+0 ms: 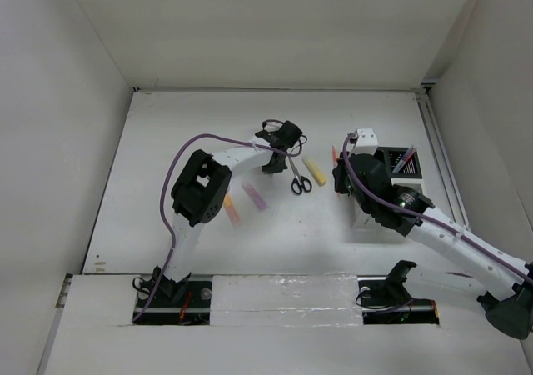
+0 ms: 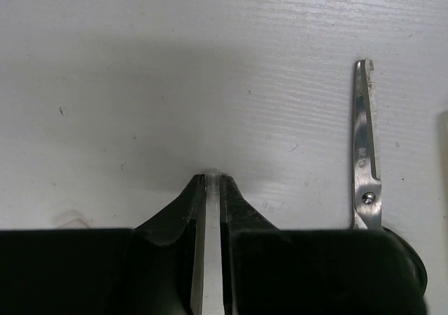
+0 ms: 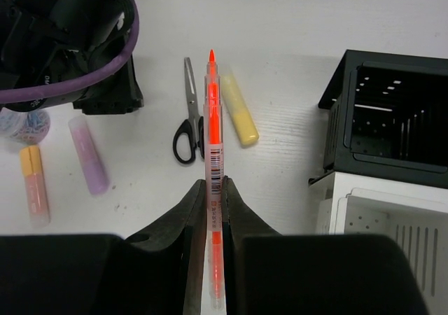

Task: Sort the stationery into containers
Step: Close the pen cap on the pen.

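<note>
Pen (image 3: 212, 119) — slim, translucent, orange-red

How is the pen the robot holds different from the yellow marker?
The orange-red pen is long and thin; the yellow marker is short and chunky. The pen is pinched in the right hand; the marker lies loose on the table. The pen ends in a sharp tip; the marker's end looks blunt. Both are bright writing things.
</note>
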Robot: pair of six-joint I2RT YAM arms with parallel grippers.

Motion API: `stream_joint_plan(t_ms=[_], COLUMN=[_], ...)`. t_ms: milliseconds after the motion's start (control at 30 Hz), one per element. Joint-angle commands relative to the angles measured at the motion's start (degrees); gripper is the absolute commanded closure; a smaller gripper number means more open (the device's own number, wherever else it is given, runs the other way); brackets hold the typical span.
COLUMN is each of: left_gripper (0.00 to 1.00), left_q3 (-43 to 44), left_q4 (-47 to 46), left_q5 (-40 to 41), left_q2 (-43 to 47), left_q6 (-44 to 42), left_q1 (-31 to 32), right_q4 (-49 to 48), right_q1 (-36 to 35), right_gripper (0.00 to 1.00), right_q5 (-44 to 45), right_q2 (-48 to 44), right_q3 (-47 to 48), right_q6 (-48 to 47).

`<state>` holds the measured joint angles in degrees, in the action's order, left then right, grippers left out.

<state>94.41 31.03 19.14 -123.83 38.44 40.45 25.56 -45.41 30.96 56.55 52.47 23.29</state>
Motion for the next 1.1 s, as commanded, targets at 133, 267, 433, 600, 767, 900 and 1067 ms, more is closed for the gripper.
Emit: stream_joint_plan(t_ms=[133, 267, 433, 600, 767, 900, 1067], left_gripper=[1.00, 1.00, 1.00, 1.00, 1.00, 1.00, 1.00], left_q3=[-6.06, -10.20, -18.46, -29.97, -40.79, -43.78, -45.54], left_q4=[-3.76, -9.65, -14.14, -24.42, -36.29, -39.46, -42.80], left_q5=[-2.35, -2.88, 5.19, 4.78, -0.76, -2.69, -6.47], left_q2=[10.49, 24.72, 43.73, 62.19, 77.23, 82.08, 83.31], left_q6=[-0.82, -0.82, 3.04, 1.65, -2.75, -3.28, -5.30], left_q1=[0.07, -0.46, -0.46, -0.46, -0.98, -0.37, 0.25], right_q4=[-10.43, -16.67, -25.70, -39.34, -48.58, -53.77, -53.25], right_q1=[1.11, 2.78, 1.12, -6.88, -8.29, -8.82, -8.82], right_gripper=[1.00, 1.00, 1.00, 1.00, 1.00, 1.00, 1.00], right_q5=[-13.00, -22.60, -26.39, -33.06, -37.72, -34.93, -36.67], right_q2=[-1.10, -1.71, -0.13, 4.17, 8.74, 9.27, 11.73], right_q3=[-3.15, -5.62, -8.87, -10.63, -9.32, -8.70, -4.31], right_q6=[-4.56, -5.18, -0.62, 0.70, 2.11, 3.25, 2.73])
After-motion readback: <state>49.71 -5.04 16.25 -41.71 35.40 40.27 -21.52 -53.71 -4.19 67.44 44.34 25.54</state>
